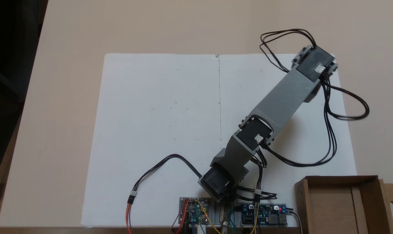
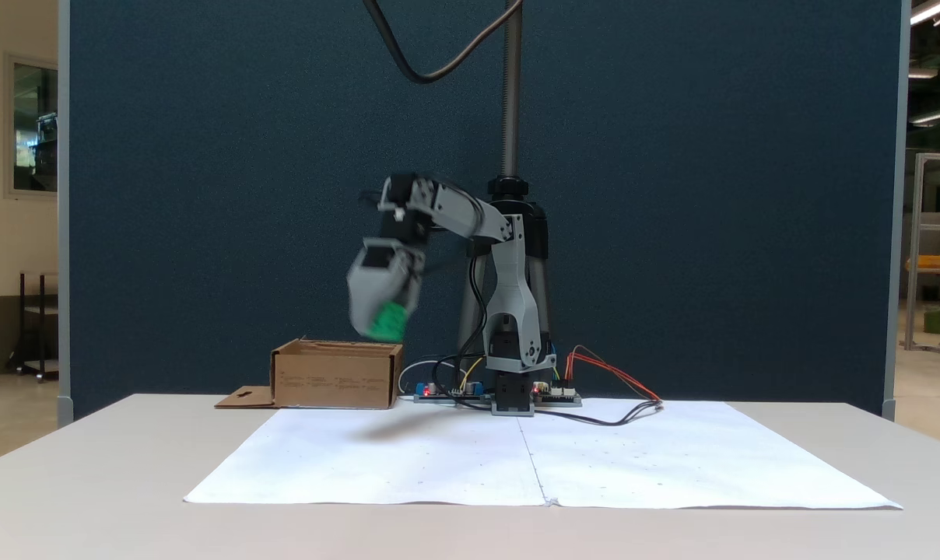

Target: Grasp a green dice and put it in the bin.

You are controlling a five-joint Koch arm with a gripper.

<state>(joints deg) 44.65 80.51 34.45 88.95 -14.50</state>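
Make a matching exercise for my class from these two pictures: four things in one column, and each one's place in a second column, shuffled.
Things
1. green dice
2. bin
3. white paper
4. circuit boards

Places
A. spread flat across the table's middle
B. on the table beside the arm's base, open side up
C. at the gripper, in the air above the table
D. by the arm's base, wires plugged in

Pairs: 1-C, 2-B, 3-A, 4-D

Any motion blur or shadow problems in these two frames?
In the side-on fixed view the gripper and green dice are smeared by motion, with a soft shadow on the paper; the top-down fixed view is sharp and evenly lit.
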